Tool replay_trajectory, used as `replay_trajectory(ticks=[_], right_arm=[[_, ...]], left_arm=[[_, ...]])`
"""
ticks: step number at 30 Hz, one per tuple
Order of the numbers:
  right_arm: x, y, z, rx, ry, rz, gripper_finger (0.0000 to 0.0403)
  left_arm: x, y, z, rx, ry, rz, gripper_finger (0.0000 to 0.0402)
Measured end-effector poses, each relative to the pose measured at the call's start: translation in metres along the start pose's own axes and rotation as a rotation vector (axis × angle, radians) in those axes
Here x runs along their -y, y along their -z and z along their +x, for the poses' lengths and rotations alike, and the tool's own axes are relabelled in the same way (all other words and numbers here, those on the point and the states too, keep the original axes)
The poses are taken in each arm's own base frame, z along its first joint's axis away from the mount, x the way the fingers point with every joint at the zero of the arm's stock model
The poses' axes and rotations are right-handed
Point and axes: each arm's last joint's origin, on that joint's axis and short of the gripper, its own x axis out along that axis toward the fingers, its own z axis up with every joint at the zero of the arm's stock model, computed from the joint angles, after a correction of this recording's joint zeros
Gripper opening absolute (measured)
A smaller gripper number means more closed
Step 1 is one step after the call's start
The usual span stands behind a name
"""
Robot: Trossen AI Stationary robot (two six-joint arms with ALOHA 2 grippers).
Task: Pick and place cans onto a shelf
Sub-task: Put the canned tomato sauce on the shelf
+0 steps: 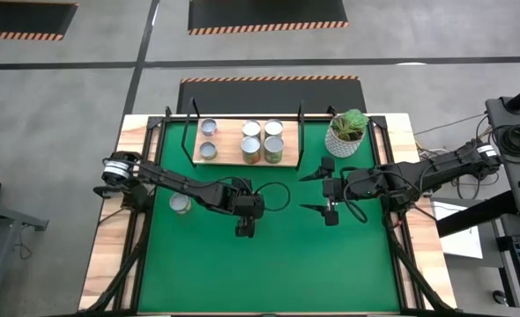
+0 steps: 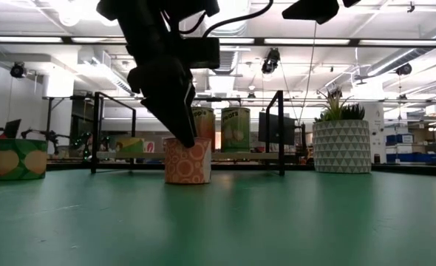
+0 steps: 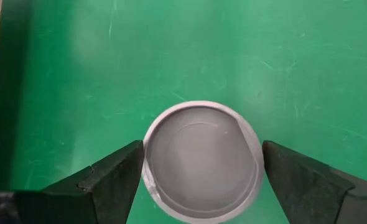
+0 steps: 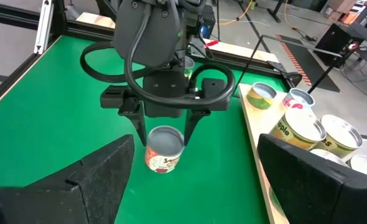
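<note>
A can with a silver top and orange-and-white label [image 2: 188,161] stands upright on the green mat [image 1: 269,264] near its middle. My left gripper [image 1: 245,226] is over it, pointing down and shut on it [image 3: 201,149]; the gripper hides the can in the high view. Another can [image 1: 180,203] stands on the mat to its left. Several cans [image 1: 262,139] stand on the light-wood shelf [image 1: 229,141] at the far edge. My right gripper [image 1: 320,190] hangs wide open and empty to the right of the left gripper [image 4: 193,177]. My left gripper pinches the can's side wall [image 3: 147,163] between its two fingers, one on each opposite side just below the rim. The fingers [image 3: 118,177] come from above, pointing down. The can stands upright with its bottom on the mat [image 2: 188,180].
A white patterned pot with a green plant [image 1: 347,134] stands at the shelf's right end. The shelf has thin black uprights [image 1: 189,123] at its ends. Bare mat lies toward the near edge.
</note>
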Motion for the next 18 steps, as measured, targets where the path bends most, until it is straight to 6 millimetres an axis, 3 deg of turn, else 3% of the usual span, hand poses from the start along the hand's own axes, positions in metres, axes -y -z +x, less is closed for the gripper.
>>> replay_trajectory(ticks=[18], right_arm=[[0.0,0.0,-0.0001,-0.002,0.0,-0.018,0.0329]], left_arm=[[-0.0023,-0.0021,0.0001,0.022,-0.021,-0.024,0.0313]])
